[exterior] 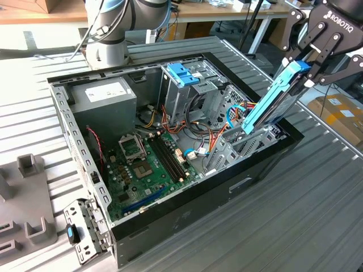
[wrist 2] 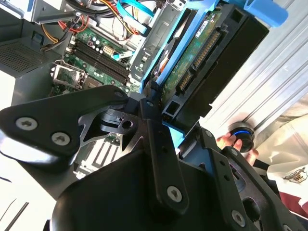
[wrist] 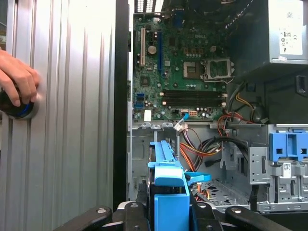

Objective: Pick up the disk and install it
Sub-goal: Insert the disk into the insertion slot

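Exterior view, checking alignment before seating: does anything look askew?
Yes. The flat hard drive with blue plastic rails stands steeply tilted, lower end in the open black computer case, upper end in the end effector.

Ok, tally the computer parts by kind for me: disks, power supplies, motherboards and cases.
Disk: 1, held in the gripper
Power supply: 1
Motherboard: 1
Case: 1
Total: 4
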`<state>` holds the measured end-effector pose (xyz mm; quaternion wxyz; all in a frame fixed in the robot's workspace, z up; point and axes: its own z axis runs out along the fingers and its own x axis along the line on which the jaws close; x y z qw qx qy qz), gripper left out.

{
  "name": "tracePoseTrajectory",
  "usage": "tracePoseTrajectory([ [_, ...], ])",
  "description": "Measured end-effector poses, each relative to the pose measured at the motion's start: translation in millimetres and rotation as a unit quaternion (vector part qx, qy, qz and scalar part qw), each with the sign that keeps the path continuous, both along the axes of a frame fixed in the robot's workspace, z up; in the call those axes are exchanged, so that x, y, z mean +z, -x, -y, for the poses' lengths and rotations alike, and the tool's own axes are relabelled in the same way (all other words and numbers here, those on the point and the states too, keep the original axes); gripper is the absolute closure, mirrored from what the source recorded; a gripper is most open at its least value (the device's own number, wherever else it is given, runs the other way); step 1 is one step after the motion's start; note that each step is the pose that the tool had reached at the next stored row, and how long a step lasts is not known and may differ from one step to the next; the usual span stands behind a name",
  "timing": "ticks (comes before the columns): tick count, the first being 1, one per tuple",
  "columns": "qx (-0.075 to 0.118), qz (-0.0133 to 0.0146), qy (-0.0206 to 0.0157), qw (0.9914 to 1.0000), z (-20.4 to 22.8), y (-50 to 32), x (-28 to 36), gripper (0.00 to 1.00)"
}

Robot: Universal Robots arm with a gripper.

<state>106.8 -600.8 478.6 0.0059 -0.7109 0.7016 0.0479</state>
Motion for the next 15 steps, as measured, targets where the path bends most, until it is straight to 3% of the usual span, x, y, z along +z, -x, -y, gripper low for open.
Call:
tracePoseTrajectory([
  [15,0.000,0.0000,0.0000,1.00000,0.0,8.3,-5.8,0.63],
])
